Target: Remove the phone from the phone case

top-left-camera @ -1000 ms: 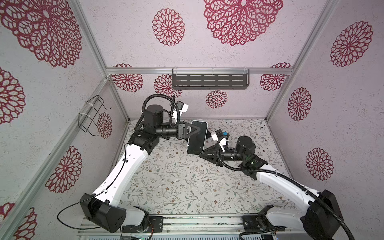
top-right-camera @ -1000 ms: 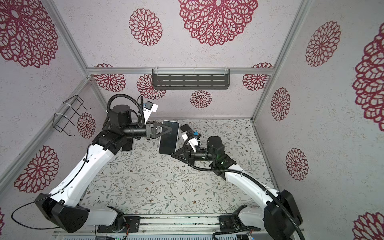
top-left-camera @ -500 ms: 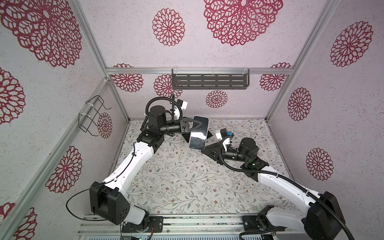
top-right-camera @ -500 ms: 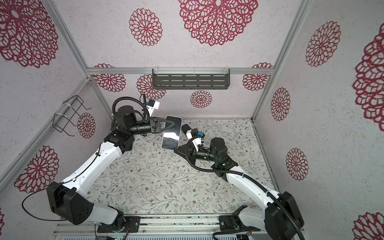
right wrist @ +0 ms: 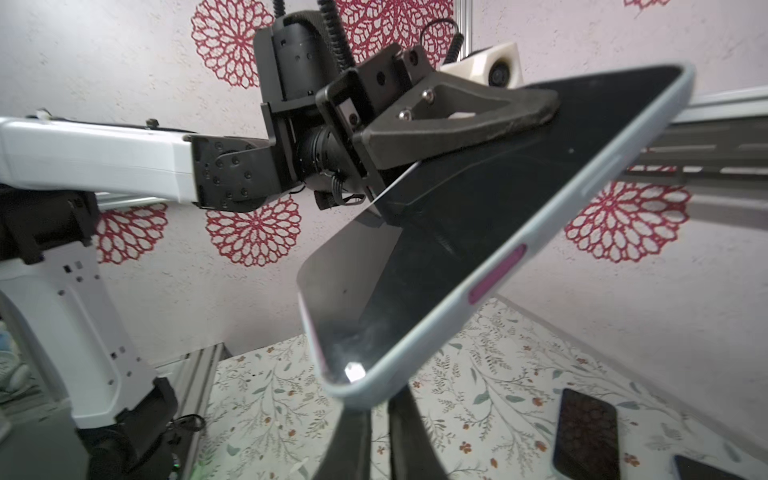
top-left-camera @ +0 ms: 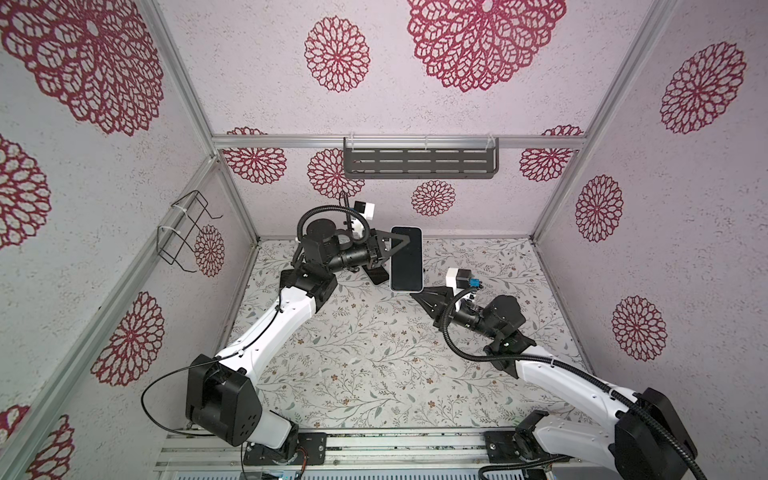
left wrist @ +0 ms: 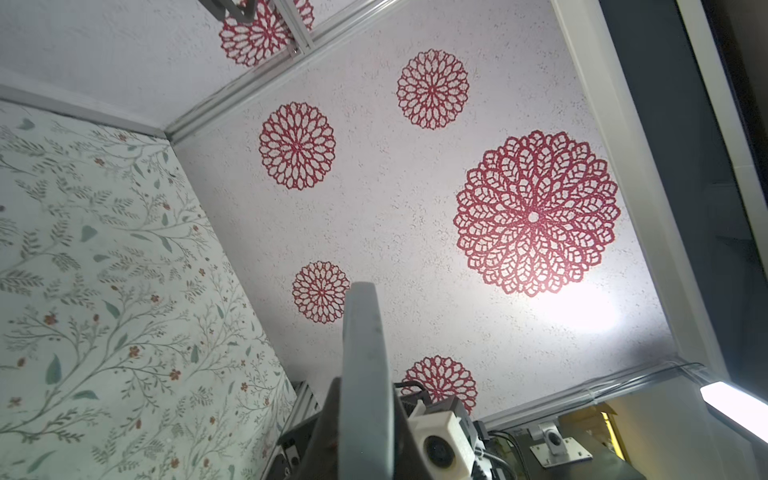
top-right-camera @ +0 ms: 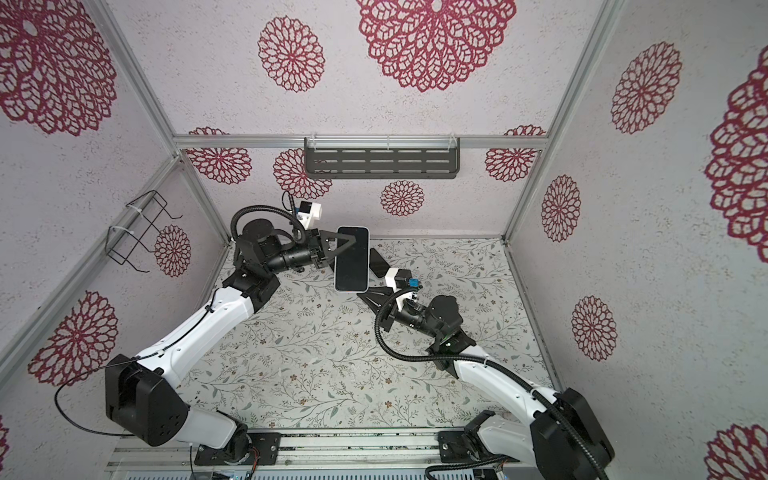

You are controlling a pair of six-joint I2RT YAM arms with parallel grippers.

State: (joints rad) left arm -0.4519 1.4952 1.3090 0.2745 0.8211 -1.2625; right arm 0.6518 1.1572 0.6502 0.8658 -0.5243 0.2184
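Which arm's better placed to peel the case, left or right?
Right, likely. The right end effector sits shut at a corner of the light grey phone case, while the left end effector is clamped across the black-screened phone, holding it aloft.

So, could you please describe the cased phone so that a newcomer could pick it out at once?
Look below the dark slotted shelf on the back wall, where the left pincer holds a phone up above the floral table. Unlike the dark phones lying flat on the table, it wears a pale grey case with a magenta side button.
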